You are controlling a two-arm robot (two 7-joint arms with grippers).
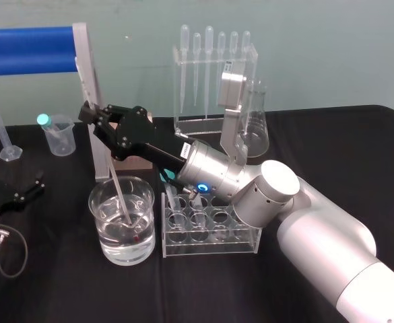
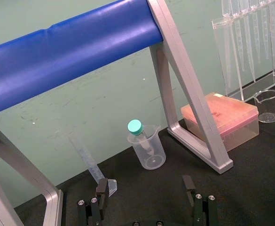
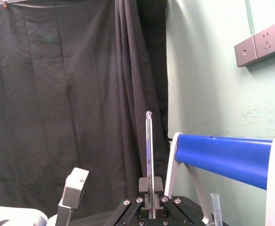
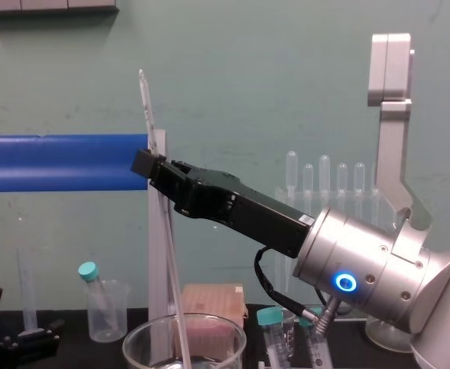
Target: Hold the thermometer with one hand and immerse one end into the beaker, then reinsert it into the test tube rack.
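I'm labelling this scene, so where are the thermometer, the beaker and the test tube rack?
thermometer (image 1: 120, 188): head view, shaft below the right gripper (image 1: 99, 120).
beaker (image 1: 101, 229): head view, left glass wall.
test tube rack (image 1: 213, 247): head view, clear front panel.

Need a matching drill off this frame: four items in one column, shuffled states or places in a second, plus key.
Column A
1. long thin whitish glass thermometer with red tip
2. large wide clear glass beaker
3. clear acrylic test tube rack
4. left gripper

Column B
a. parked at far left, fingers open, holding nothing
b. clamped in the right gripper, lower end dipped in water
c. holds the water, stands left of the rack
d. stands just right of the water-filled vessel

Pairs: 1-b, 2-c, 3-d, 4-a
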